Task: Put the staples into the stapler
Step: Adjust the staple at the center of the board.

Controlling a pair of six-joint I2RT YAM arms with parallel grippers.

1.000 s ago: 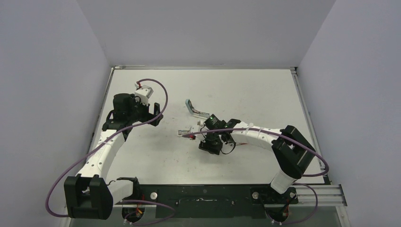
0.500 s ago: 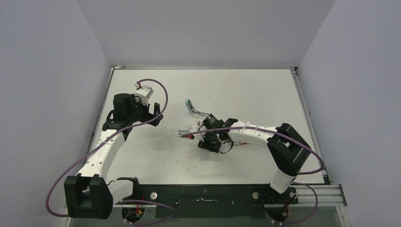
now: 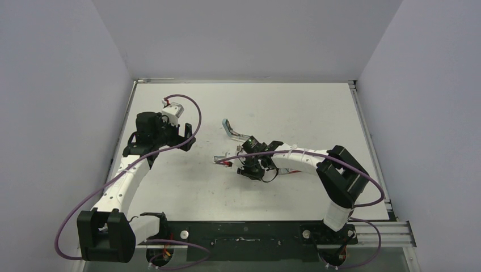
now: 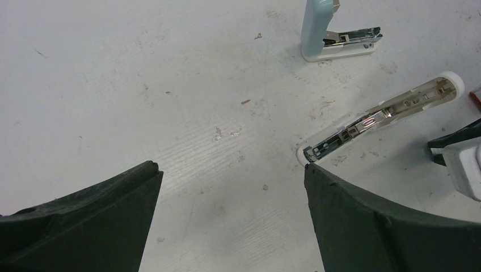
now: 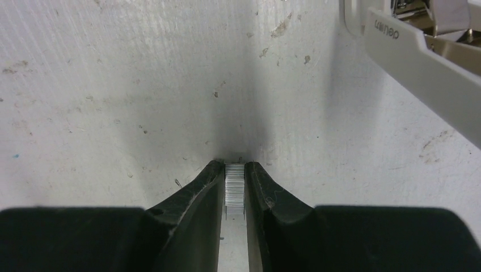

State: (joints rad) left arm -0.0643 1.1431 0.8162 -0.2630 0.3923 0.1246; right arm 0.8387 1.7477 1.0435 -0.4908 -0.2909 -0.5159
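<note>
My right gripper (image 5: 234, 165) is low over the table and shut on a short silvery strip of staples (image 5: 234, 190), which stands between its fingertips. In the top view it (image 3: 249, 166) sits at the table's middle. The stapler (image 3: 233, 134) lies opened wide just beyond it. Its pale blue top (image 4: 317, 25) points away, and its white arm with the metal channel (image 4: 377, 119) lies flat; one grey-white arm (image 5: 420, 56) also passes the right wrist view's upper right. My left gripper (image 4: 230, 167) hovers open and empty to the left of the stapler (image 3: 184, 136).
A small red thing (image 3: 228, 163) lies by the channel's end, beside the right gripper. The table top (image 3: 306, 113) is white and scuffed, with grey walls on the left, back and right. The purple cables loop over both arms.
The right gripper's jaws have closed onto the staple strip, and that arm has shifted slightly left. The left arm has not moved.
</note>
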